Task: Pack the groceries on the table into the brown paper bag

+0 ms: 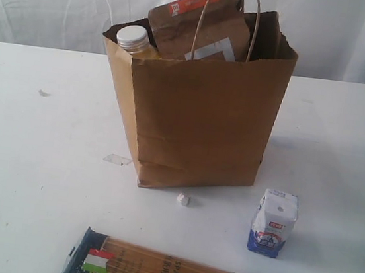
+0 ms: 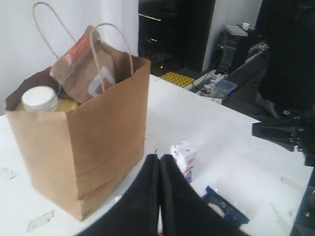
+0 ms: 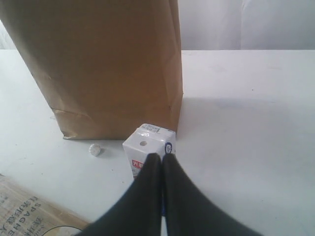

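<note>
Nearest, the flat dark-blue spaghetti pack (image 1: 172, 272) and small white-blue carton (image 1: 273, 222) lie unpacked on the white bench (image 1: 27, 157). The left fingers (image 2: 147, 196) and right fingers (image 3: 147, 191) are pressed closed, empty. Beyond, the tall brown paper bag (image 1: 197, 125) already holds the brown orange-labelled pouch (image 1: 199, 25) and yellow white-capped bottle (image 1: 134, 39).

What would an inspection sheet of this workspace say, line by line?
Surface: white table, faint scuffs.
Job's things: brown paper bag upright, holding brown pouch and yellow bottle; white-blue carton and spaghetti pack outside it on the table; jars not seen.
Clutter: small white lump and clear scrap near the bag's base.
Grippers: left gripper shut, empty; right gripper shut, empty.
Cables: nothing seen.
Surroundings: white curtain behind; dark equipment beyond the table.
</note>
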Robot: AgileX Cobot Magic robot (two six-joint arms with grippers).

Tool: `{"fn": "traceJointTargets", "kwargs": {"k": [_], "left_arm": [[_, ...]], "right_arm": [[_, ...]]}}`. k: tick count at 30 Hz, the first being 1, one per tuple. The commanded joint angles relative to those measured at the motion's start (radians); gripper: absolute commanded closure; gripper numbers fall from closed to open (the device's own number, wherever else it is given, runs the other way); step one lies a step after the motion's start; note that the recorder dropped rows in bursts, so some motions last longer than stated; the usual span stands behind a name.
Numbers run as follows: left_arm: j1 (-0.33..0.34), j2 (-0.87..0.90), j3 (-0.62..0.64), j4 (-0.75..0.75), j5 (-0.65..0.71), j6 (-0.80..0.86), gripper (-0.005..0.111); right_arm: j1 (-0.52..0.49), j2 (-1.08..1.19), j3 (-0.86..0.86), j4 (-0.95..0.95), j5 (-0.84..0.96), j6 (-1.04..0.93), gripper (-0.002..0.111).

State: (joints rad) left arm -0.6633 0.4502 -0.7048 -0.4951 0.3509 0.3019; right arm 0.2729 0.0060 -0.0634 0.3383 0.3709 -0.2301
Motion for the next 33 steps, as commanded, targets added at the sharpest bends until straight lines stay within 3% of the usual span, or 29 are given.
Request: {"fn": "traceJointTargets", "kwargs": {"k": [1, 5, 8, 14, 21, 33], "left_arm": [[0.043, -0.132, 0.166, 0.182, -0.073, -0.238, 0.107], [0.141, -0.320, 0.371, 0.215, -0.183, -0.302, 0.107], [0.236, -0.450, 0.493, 0.215, -0.169, -0.307, 0.107], [0.355, -0.450, 0.610, 0.221, -0.108, -0.302, 0.107], [0.372, -0.450, 0.705, 0.321, -0.120, -0.302, 0.107], [0.374, -0.450, 0.705, 0.350, -0.132, -0.302, 0.107]], "right_arm": [[-0.004, -0.006, 0.005, 0.001, -0.005, -0.001, 0.108], [-0.004, -0.006, 0.005, 0.001, -0.005, -0.001, 0.108], [-0.004, -0.006, 0.005, 0.001, -0.005, -0.001, 0.108], [-0.004, -0.006, 0.005, 0.001, -0.006, -0.001, 0.108], [-0.004, -0.006, 0.005, 0.001, -0.006, -0.001, 0.108], [-0.004, -0.006, 0.005, 0.001, -0.006, -0.001, 0.108]]}}
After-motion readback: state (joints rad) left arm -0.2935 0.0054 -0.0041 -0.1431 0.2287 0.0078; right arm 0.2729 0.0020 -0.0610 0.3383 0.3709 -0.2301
